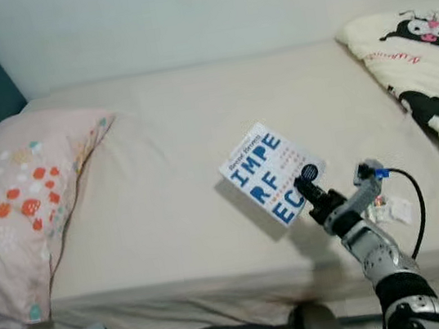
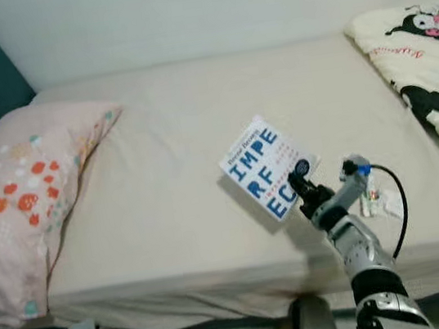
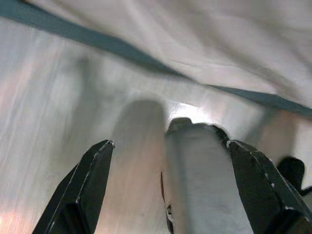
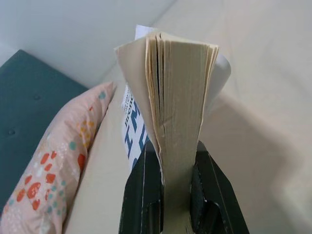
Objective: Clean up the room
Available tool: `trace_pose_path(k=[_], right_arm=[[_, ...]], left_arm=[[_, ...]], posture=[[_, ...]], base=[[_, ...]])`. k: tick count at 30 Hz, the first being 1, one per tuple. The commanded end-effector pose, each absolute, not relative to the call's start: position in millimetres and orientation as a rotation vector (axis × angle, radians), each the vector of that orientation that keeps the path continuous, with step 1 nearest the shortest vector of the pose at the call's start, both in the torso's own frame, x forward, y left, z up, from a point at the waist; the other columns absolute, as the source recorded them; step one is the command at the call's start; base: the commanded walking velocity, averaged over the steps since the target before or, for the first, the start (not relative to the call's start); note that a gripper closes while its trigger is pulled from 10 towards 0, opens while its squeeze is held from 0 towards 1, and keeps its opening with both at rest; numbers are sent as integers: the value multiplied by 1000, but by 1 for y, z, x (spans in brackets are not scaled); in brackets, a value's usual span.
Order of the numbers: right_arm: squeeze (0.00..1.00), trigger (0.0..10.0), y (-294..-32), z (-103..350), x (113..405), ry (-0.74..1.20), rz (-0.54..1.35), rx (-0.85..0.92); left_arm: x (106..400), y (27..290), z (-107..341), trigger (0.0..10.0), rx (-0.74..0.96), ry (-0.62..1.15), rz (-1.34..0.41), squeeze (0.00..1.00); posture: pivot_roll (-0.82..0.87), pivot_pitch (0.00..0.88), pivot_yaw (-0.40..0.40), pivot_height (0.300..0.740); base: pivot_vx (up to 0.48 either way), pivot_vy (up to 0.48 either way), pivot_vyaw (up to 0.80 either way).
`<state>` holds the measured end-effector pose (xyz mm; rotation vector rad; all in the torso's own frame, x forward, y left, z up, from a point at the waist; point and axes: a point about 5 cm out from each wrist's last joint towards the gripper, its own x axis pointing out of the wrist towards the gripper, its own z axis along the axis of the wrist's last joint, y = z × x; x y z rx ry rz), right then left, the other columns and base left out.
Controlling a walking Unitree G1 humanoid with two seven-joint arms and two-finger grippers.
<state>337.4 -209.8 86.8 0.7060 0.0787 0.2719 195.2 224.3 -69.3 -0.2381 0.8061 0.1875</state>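
Fingers of the right gripper (image 4: 178,170) are clamping a paperback book (image 1: 270,172) above the bed; squeezing firmly should prevent slipping. Left gripper (image 3: 170,190) is hanging low, fingers apart. Pillow (image 1: 19,203) is lying by the headboard.

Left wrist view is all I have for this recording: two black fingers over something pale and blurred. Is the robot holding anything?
Observer: Not with that arm. The right pincer is shut on a white paperback book with blue lettering, gripped by the page edge.
Operator: Is the book lying on something?
Observer: No, it is lifted above the beige bed sheet and casts a shadow there.
Operator: Anything else on the bed?
Observer: A pink floral pillow on the robot's left, and a cream blanket with a black cartoon print on its right.
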Motion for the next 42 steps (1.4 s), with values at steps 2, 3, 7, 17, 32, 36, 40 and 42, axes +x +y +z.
trace_pose_path(k=[2,3,7,17,32,36,40,42], right_arm=[[0,0,-207,88,336,55,287,703],[0,0,-207,88,336,55,287,703],[0,0,-206,87,336,58,290,702],[0,0,-203,72,330,142,291,655],[0,1176,-194,8,292,451,238,512],[0,6157,-197,-14,271,560,193,454],[0,10000,-205,-27,258,626,114,387],[0,10000,-207,-28,256,626,111,378]], left_arm=[[181,226,-76,10000,-209,857,174,0],[181,226,-76,10000,-209,857,174,0],[180,227,-77,10000,-201,864,166,0],[171,225,-81,10000,-204,894,161,0],[168,218,-84,10000,-205,927,136,0],[168,217,-85,10000,-202,936,134,0],[167,214,-86,10000,-197,958,121,0],[166,213,-87,10000,-197,961,120,0]], posture=[[-51,93,64,625],[-51,93,64,625],[-50,93,64,634],[-54,83,54,679],[-51,63,54,723],[-46,64,52,738],[-51,72,55,740],[-49,76,53,740]], base=[[0,0,0],[0,0,0],[0,0,0],[0,0,0],[0,0,0],[0,0,0],[0,0,0],[-182,0,0]])
